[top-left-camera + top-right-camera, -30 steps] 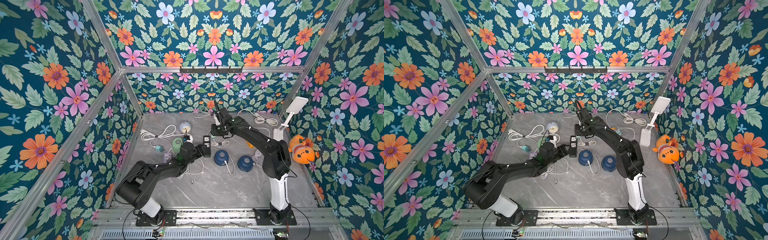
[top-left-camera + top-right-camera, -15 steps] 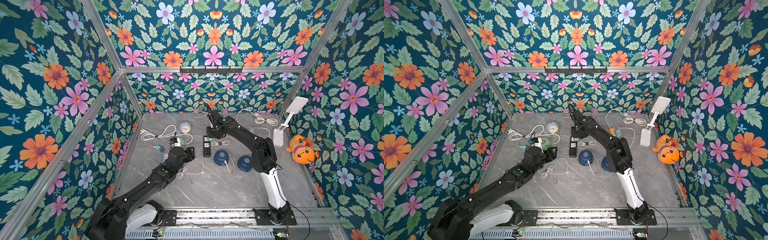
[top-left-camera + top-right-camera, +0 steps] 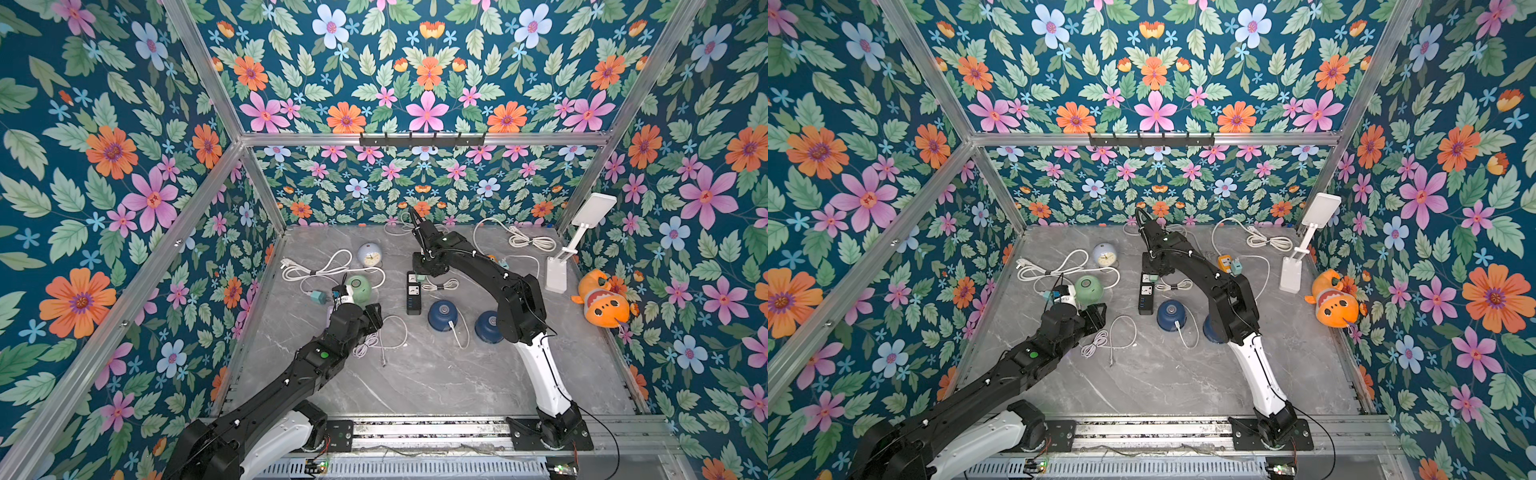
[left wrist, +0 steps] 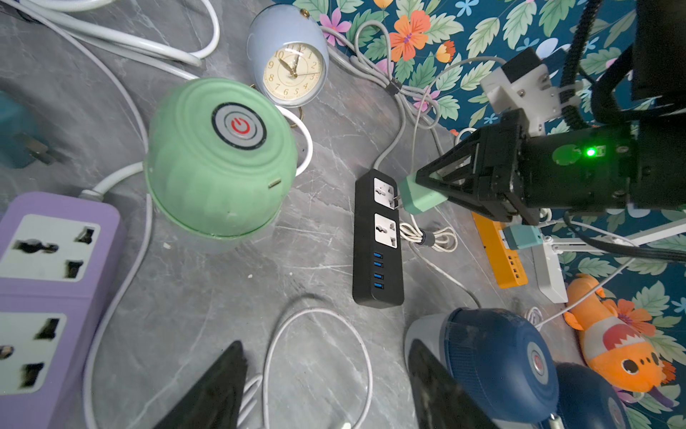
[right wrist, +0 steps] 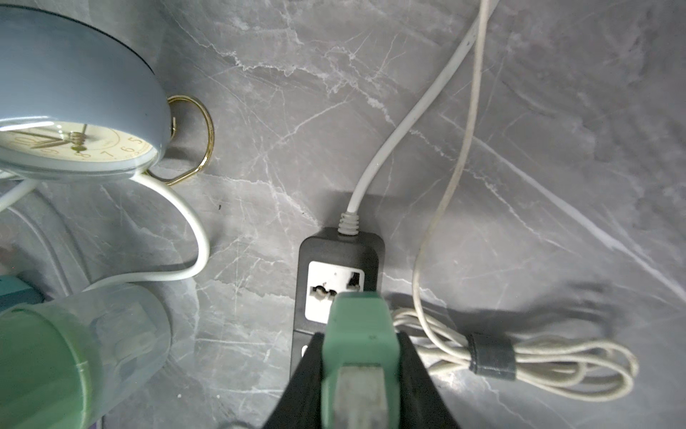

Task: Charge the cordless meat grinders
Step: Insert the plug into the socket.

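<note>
Right wrist view: your right hand [image 5: 358, 345] is clamped on the mint-green charger plug [image 5: 356, 319], with the plug's nose over the far socket [image 5: 334, 286] of the black power strip [image 5: 341, 241]. In the left wrist view the prongs [image 4: 396, 200] meet that socket at a slant and bare metal shows, so I judge the plug not yet seated.

Level the plug until the prongs stand square to the socket face, then push straight along them. A slanted push may bend them or skid the light strip across the surface [image 3: 415, 382]. Hold your squeeze until the plug body sits flush, and only then let go.

Your left hand [image 3: 374, 313] hangs wide and empty just near the green grinder [image 3: 358, 286], over a loose white cable [image 3: 395, 332]. You could lower it onto the strip's near end to pin it.

The green grinder sits left of the strip. The first navy grinder [image 3: 443, 314] stands just right of the strip's near end, a white lead at its side. The second navy grinder [image 3: 489, 326] stands right of that.
</note>
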Controlling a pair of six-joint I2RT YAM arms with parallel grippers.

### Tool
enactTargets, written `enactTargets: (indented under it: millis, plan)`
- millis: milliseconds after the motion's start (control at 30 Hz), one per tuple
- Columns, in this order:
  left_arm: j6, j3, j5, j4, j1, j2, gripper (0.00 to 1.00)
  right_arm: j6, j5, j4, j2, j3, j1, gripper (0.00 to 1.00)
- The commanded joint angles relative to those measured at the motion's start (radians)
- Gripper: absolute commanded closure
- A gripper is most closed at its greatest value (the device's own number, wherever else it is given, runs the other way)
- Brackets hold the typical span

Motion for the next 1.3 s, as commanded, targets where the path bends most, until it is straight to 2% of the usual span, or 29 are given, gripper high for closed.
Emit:
enactTargets:
  millis: [0, 167, 667, 1267]
  plan:
    - [0.014, -0.005, -0.005, -0.006, 0.001, -0.008, 0.3, 0.022, 0.017, -0.019, 0.019, 0.014, 0.002, 1.0]
    - [0.015, -0.013, -0.012, -0.021, 0.002, -0.028, 0.3, 0.026, 0.016, -0.037, 0.052, 0.044, 0.002, 1.0]
    - [0.007, -0.033, -0.01, -0.035, 0.007, -0.06, 0.29, 0.028, 0.118, -0.079, 0.051, 0.042, 0.013, 1.0]
    - [0.002, -0.044, -0.014, -0.04, 0.007, -0.069, 0.26, 0.038, 0.103, -0.085, 0.041, 0.032, 0.041, 1.0]
